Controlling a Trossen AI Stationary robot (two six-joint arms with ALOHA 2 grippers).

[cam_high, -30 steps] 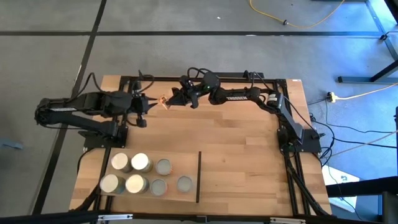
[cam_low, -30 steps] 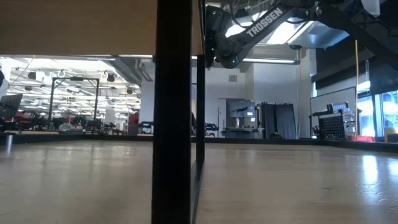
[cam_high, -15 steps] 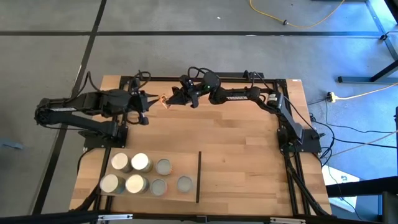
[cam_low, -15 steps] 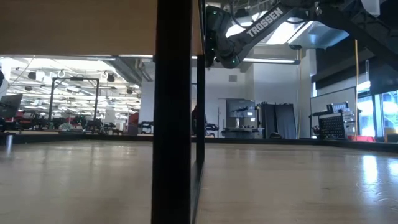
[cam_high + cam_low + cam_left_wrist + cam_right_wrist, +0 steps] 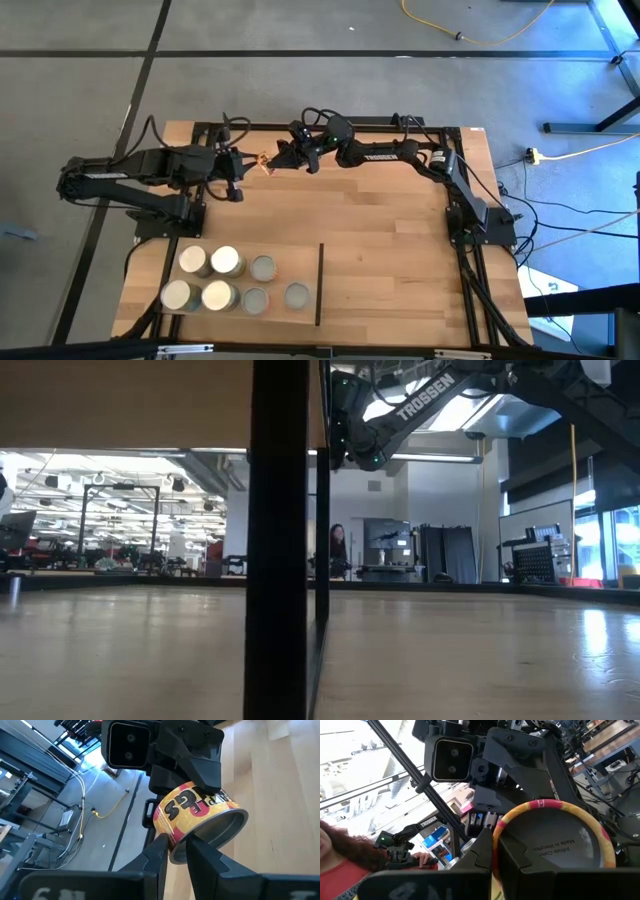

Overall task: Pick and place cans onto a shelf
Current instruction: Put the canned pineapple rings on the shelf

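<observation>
— Where is the can [image 5: 264,160] held?
— Upper centre, above the table's [image 5: 390,250] far edge, pinched at its rim by the right gripper [image 5: 276,158]. The left gripper [image 5: 244,166] has been brought up against it; its grip cannot be told.
— Open room?
— The planks at centre and right are left bare.
— The shelf [image 5: 296,263]?
— Lower left, seven cans [image 5: 225,261] stood on it.
— The room?
— A person [image 5: 337,546] has come into sight.

I see the shelf [image 5: 240,285] at my table's [image 5: 390,250] near-left corner, seven cans [image 5: 225,261] standing on it in two rows. Beyond the shelf, over the far edge, an eighth can [image 5: 264,161] sits between left gripper [image 5: 243,172] and right gripper [image 5: 279,157].
</observation>
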